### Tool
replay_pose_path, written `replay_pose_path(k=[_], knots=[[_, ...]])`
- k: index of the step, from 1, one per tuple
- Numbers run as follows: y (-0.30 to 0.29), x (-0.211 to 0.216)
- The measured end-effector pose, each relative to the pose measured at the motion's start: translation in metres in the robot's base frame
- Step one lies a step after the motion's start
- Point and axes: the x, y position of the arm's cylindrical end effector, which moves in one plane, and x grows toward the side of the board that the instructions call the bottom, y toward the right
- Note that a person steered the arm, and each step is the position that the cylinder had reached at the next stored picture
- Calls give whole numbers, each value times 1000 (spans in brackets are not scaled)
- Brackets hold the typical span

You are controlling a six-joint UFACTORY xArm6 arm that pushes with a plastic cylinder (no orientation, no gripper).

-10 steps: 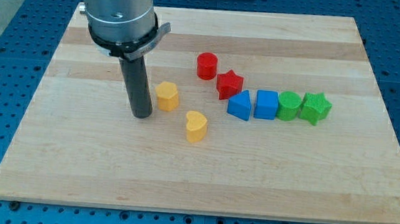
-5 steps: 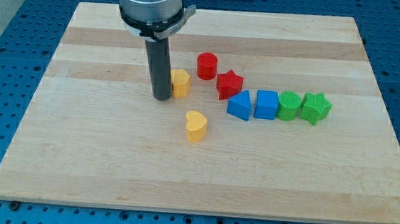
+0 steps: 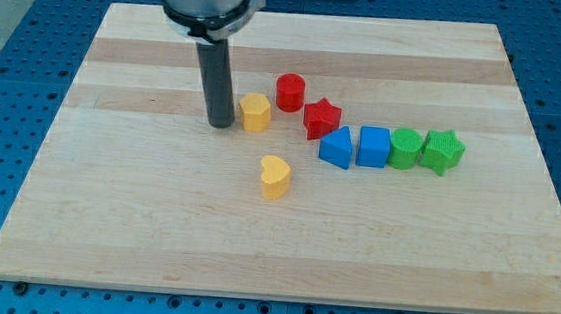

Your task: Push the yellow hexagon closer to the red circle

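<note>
The yellow hexagon point(image 3: 255, 113) sits just beside my tip point(image 3: 221, 125), on its right in the view, apparently a sliver apart. The end effector is a plain dark rod, so it has nothing to open or close and holds nothing. From the hexagon, the red circle point(image 3: 290, 92) lies near, up and to the view's right; a red star point(image 3: 322, 118) is further right, and a yellow heart point(image 3: 275, 177) is below. No writing shows on the counter point(image 3: 105, 223).
</note>
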Motion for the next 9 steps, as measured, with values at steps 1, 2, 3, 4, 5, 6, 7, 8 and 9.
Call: replay_pose_path(k=[1, 2, 3, 4, 5, 6, 7, 8, 9], knots=[[-5, -9], [-2, -10], [3, -10], [16, -10], [24, -10], [29, -10], [29, -10], [29, -8], [29, -6]])
